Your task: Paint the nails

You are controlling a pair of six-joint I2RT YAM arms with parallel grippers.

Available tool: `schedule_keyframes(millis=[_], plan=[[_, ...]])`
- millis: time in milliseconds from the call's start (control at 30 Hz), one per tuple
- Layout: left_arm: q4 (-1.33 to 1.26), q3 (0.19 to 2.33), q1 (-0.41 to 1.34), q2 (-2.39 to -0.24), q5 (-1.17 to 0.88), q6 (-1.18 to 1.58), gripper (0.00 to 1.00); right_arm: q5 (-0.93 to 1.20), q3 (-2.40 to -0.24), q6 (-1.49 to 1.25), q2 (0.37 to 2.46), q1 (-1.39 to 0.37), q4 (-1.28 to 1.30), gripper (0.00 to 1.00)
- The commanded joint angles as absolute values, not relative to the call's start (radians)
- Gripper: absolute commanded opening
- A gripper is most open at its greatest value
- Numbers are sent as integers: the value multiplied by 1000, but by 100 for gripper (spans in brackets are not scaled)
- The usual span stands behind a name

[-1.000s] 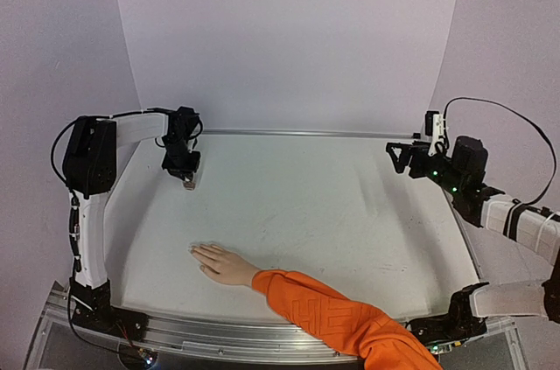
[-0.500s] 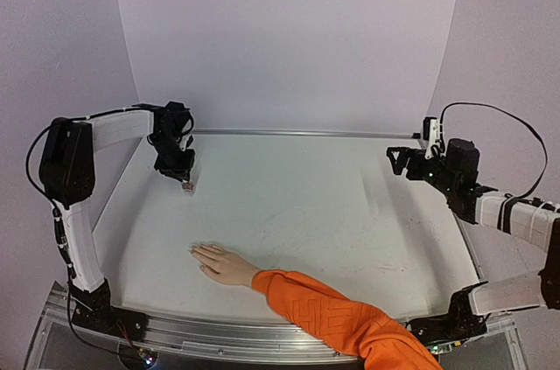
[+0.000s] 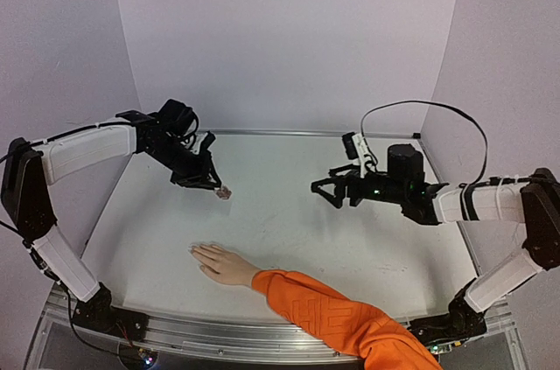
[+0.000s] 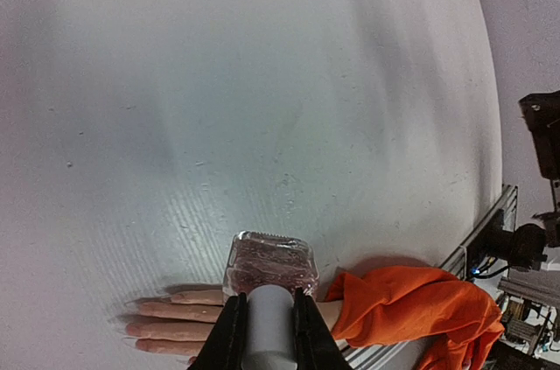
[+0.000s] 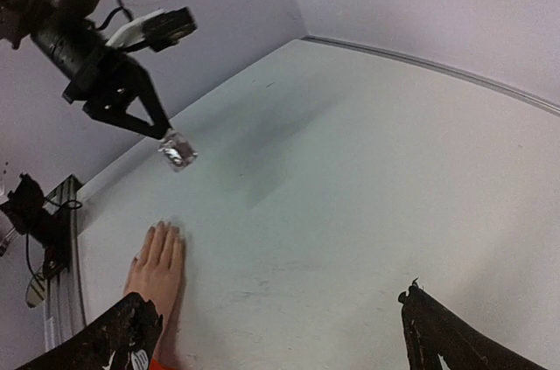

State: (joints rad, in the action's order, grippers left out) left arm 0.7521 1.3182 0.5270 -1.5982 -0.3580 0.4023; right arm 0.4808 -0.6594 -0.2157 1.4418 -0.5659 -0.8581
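From above, the left gripper [image 3: 217, 186] sits left of centre, jaws clamped tight on the grey cap of a small polish bottle [image 3: 225, 194], held above the table [image 3: 367, 256]. The right gripper [image 3: 322, 192], right of centre, gapes fully wide and empty. The nails [image 3: 194, 251] lie lower left of centre, on a flat hand [image 3: 223, 265] in an orange sleeve [image 3: 332, 313]. We judge the bottle unopened: next, the 2 grippers must meet so the right one steadies the glass while the cap unscrews.

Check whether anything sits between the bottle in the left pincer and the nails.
Nothing visible. The left pincer holds the bottle above bare table; only open surface separates it from the nails.
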Motion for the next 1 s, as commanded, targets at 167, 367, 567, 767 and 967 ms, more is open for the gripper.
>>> schedule_keyframes(millis=[167, 367, 567, 767, 967], plan=[[597, 1307, 634, -1534, -431, 516, 2, 414, -865, -66, 1680, -827, -975, 93], [585, 1273, 652, -1482, -449, 536, 2, 336, -983, 30, 1789, -923, -977, 84], [581, 1235, 659, -1437, -453, 551, 3, 360, -1092, 47, 1884, -936, -989, 70], [582, 1199, 659, -1402, -442, 562, 3, 383, -1159, 55, 1945, -948, -994, 55], [581, 1189, 660, -1396, -443, 565, 3, 409, -1201, 54, 1986, -961, -997, 48]])
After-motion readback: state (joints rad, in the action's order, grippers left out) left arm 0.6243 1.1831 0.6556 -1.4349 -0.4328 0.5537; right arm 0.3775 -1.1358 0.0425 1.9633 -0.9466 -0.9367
